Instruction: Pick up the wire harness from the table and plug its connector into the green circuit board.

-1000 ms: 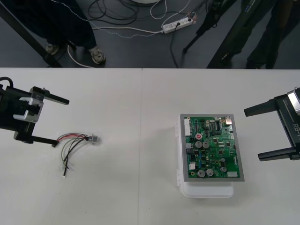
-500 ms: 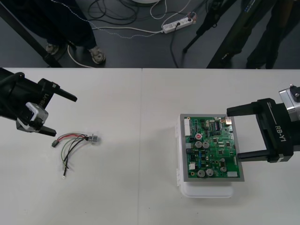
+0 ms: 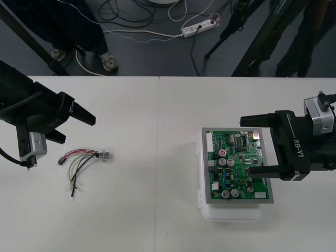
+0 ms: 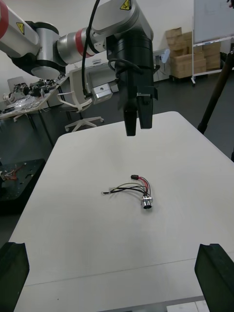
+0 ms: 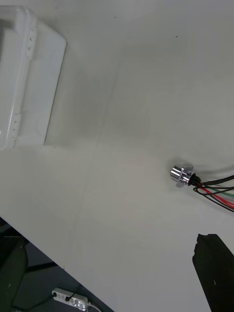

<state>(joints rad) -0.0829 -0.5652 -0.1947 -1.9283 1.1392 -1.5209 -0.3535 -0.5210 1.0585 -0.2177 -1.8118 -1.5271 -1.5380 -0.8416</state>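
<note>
Wire harness (image 3: 81, 156) laid loose at 9 o'clock of green circuit board (image 3: 231, 168), well apart. Left gripper (image 3: 68, 126) held open beside it; right gripper (image 3: 258, 146) held open over board. Risk: harness, thin, pushed aside and missed at closing.

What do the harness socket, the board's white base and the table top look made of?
Socket: bare metal, bright silver with sharp glints on its flange; which alloy I cannot tell.
Base: white plastic, smooth and slightly glossy, with moulded ribs along one edge.
Table: pale matte surface, probably laminate; a thin seam crosses it.
</note>
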